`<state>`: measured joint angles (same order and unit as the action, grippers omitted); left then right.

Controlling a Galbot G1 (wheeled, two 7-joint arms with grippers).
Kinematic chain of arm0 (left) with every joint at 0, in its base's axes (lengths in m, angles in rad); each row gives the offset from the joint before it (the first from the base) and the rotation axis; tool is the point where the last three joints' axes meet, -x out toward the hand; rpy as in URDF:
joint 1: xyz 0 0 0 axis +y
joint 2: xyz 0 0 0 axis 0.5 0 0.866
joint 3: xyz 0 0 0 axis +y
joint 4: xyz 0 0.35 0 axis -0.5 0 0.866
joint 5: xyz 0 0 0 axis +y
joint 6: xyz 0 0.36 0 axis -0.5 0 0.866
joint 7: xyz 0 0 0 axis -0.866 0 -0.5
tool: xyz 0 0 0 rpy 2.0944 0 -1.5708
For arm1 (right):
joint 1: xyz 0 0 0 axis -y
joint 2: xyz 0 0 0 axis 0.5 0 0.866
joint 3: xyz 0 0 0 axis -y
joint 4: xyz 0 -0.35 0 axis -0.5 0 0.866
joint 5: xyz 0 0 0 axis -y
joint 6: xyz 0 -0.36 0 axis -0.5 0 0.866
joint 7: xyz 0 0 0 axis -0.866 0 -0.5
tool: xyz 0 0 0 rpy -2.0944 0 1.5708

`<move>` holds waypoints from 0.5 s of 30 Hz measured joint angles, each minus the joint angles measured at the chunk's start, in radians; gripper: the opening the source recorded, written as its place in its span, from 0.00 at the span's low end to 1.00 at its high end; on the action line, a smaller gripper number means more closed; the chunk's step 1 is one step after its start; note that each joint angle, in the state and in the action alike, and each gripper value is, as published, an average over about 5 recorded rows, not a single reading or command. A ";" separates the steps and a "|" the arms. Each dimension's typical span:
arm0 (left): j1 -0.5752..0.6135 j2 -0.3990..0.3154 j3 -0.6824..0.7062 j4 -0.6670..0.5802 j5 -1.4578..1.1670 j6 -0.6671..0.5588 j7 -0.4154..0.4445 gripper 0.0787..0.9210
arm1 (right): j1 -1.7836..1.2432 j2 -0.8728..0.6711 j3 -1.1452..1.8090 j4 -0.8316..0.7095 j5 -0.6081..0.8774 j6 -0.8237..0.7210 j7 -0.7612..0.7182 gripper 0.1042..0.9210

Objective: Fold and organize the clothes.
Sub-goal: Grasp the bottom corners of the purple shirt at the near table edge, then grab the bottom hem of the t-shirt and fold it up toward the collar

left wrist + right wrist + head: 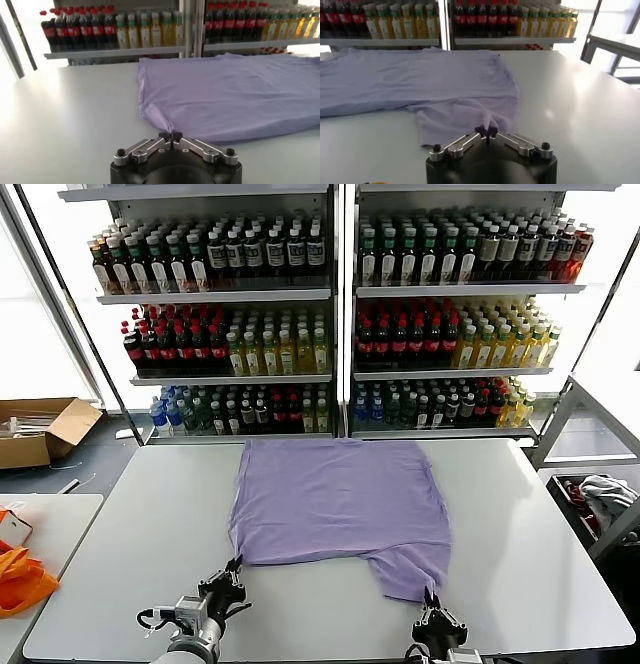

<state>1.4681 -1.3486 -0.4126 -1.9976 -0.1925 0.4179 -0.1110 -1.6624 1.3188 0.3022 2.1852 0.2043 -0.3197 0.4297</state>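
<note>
1. A lavender T-shirt [340,499] lay flat on the white table [130,534], spread from the far edge toward the near edge, plain side up.
2. One sleeve [408,569] extended from the garment toward the near right corner of the table.
3. The left gripper [234,567] stood at the near edge of the table, at the shirt's near left corner; its fingertips [171,135] were pressed together, pinching a fold of the fabric.
4. The right gripper [432,596] stood at the near edge by the sleeve end; its fingertips [486,131] were likewise closed, pinching the sleeve hem.
5. Shelves of bottled drinks [330,314] stood beyond the far edge of the table.
6. A cardboard box [40,429] sat on the floor off the far left corner.
</note>
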 measured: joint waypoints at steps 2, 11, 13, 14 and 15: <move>-0.005 -0.002 0.001 -0.003 -0.007 -0.006 -0.002 0.01 | 0.012 0.002 0.009 -0.002 0.001 0.007 -0.010 0.01; -0.053 -0.002 0.011 0.020 -0.042 -0.056 -0.013 0.01 | 0.116 0.002 0.059 -0.036 0.010 0.016 -0.063 0.01; -0.070 -0.001 0.016 0.030 -0.051 -0.068 -0.014 0.01 | 0.151 0.001 0.071 -0.052 0.007 0.017 -0.073 0.01; -0.081 -0.001 0.020 0.036 -0.055 -0.073 -0.013 0.01 | 0.169 0.001 0.076 -0.061 0.005 0.018 -0.078 0.01; -0.091 0.000 0.023 0.041 -0.059 -0.078 -0.013 0.01 | 0.189 0.001 0.081 -0.071 0.004 0.018 -0.082 0.01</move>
<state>1.3766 -1.3491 -0.3899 -1.9563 -0.2519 0.3397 -0.1244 -1.4739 1.3194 0.3828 2.1139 0.2082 -0.3013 0.3480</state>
